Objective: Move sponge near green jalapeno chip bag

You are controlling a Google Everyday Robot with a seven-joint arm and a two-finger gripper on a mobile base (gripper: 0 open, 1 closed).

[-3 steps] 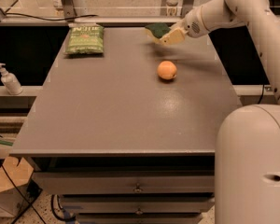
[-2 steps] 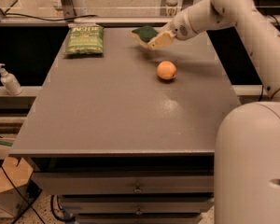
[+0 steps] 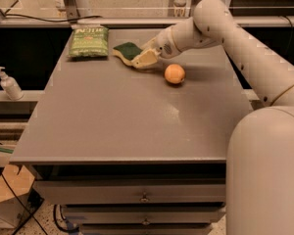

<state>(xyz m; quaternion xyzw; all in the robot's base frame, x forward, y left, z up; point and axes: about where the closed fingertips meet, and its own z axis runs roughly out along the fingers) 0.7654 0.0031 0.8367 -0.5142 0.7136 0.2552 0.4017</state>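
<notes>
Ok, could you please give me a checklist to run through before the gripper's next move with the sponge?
1. Sponge in the gripper: ok, gripped at the end nearer the orange.
2. Sponge near the bag: ok, just beside it, with a small gap.
3. Sponge set down on the table: cannot tell.
4. Orange clear of the sponge: ok, apart from it, below the arm.
5. Bag lying flat: ok.
</notes>
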